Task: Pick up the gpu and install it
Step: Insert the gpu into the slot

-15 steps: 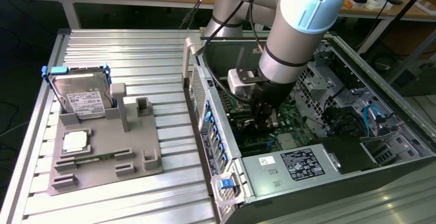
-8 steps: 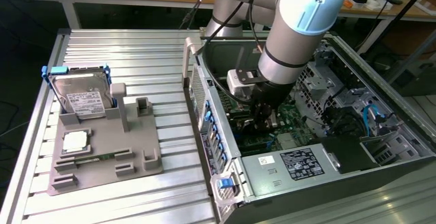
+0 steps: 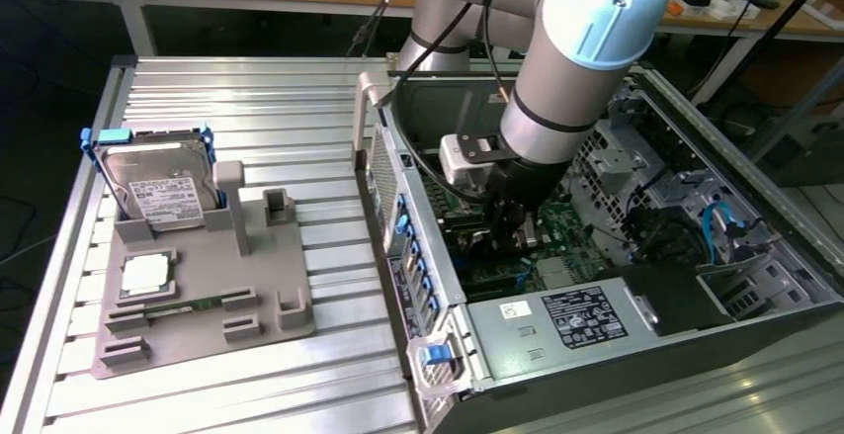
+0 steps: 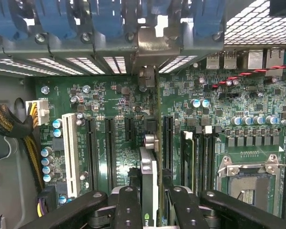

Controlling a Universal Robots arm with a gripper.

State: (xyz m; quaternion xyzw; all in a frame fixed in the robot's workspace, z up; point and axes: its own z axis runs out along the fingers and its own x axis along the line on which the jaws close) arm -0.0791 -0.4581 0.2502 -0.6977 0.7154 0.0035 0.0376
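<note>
My gripper (image 3: 509, 228) is down inside the open computer case (image 3: 738, 187), over the motherboard (image 3: 560, 226). In the wrist view the gripper (image 4: 152, 212) is shut on the gpu (image 4: 149, 167). The card is seen edge-on, with a black finger (image 4: 127, 210) on either side. It stands upright over the motherboard (image 4: 119, 100), among the black expansion slots (image 4: 109, 152). Its silvery end bracket (image 4: 155, 45) reaches the rear slot openings under the blue latches (image 4: 105, 19). I cannot tell whether the card's edge sits in a slot. The arm hides the card in the exterior view.
A grey fixture (image 3: 264, 286) on the slatted table holds the silver hard drive (image 3: 158, 192) in its blue frame, a processor (image 3: 145, 274) and a green memory stick (image 3: 185, 305). Inside the case are the power supply (image 3: 567, 320), a white slot (image 4: 70, 152), the processor socket (image 4: 250, 176) and sleeved cables (image 4: 9, 124).
</note>
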